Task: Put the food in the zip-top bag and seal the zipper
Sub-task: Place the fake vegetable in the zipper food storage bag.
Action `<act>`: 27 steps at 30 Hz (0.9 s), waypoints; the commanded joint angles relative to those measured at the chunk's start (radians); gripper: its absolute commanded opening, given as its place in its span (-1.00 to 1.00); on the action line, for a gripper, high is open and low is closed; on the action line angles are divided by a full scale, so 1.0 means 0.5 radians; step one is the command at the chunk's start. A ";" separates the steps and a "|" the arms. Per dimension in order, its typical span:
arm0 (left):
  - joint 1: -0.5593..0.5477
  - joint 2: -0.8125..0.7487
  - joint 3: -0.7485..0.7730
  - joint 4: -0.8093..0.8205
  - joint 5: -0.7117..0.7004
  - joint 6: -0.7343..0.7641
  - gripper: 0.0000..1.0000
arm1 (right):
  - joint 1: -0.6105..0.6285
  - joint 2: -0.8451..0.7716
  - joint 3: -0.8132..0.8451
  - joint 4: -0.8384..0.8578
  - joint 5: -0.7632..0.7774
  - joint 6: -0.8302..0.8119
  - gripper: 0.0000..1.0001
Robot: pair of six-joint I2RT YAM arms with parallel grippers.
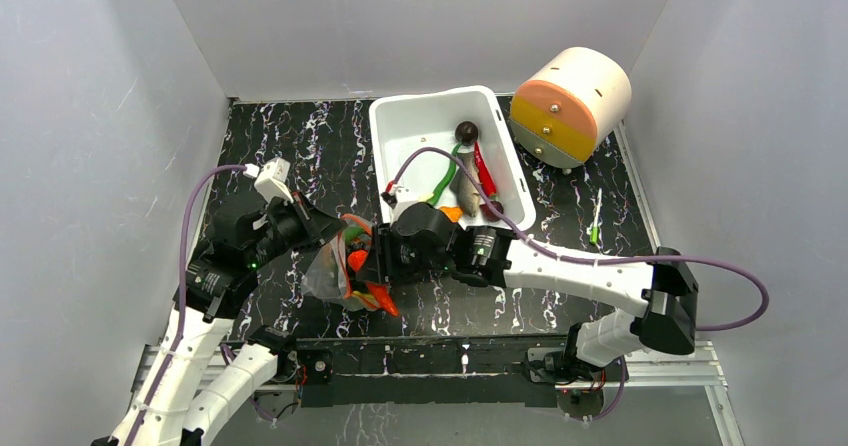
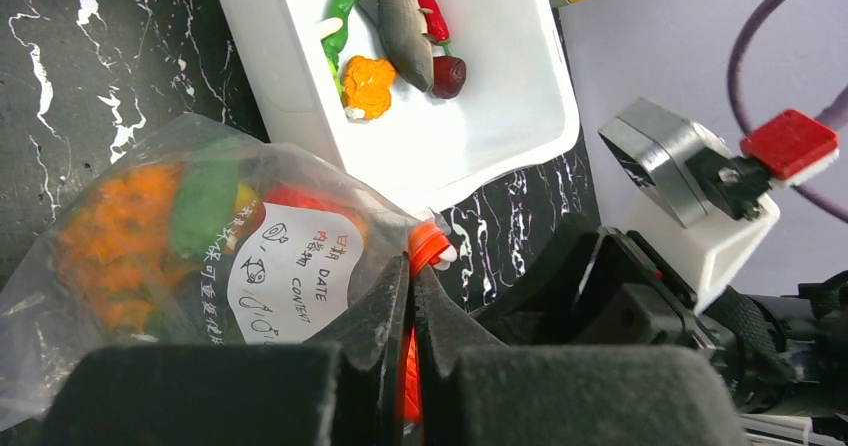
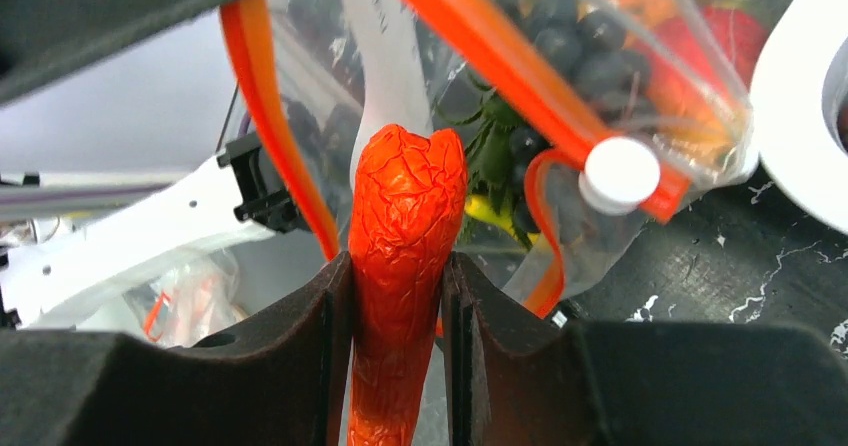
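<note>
Right claw (image 3: 400, 266): closed on an orange-red pepper (image 3: 405, 196), pinched at its lower half; the upper half stands free beyond the fingers
Pepper axis: it runs along the fingers; the tip points straight forward to the bag mouth
Bag mouth: directly ahead of the pepper; the tip sits between the two lips of the zipper (image 3: 500, 56), one lip on the left, the other crossing above right with its white slider (image 3: 620, 173); whether the tip is already past the lips I cannot tell
Left claw (image 2: 410, 286): closed on the zipper edge, holding the zip-top bag (image 2: 130, 266) by its mouth (the opening faces the right arm)
Nearer arm: the right one, just beside the mouth and carrying the food; the left only holds
Next move, as I judge: push forward along the pepper's own axis, then release; a sideways drift could catch a lip
In the bag: dark grapes (image 3: 575, 41); also orange, green and red pieces
White bin (image 2: 500, 116): a grey fish (image 2: 405, 26); a green pod (image 2: 345, 6); a red chili (image 2: 430, 1); an orange piece (image 2: 368, 84); a dark red ball (image 2: 449, 76); none of these is bagged yet
</note>
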 commanded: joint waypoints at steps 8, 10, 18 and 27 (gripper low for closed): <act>0.001 -0.083 -0.022 0.166 0.139 -0.128 -1.00 | 0.012 0.150 0.270 0.012 0.442 0.354 -0.51; 0.000 -0.090 -0.030 0.182 0.157 -0.150 -1.00 | 0.012 0.151 0.256 0.060 0.544 0.372 -0.51; 0.001 -0.131 -0.059 0.216 0.217 -0.232 -1.00 | 0.015 0.242 0.285 0.178 0.875 0.414 -0.53; 0.001 -0.144 -0.111 0.307 0.266 -0.332 -1.00 | 0.031 0.383 0.341 0.215 1.026 0.464 -0.39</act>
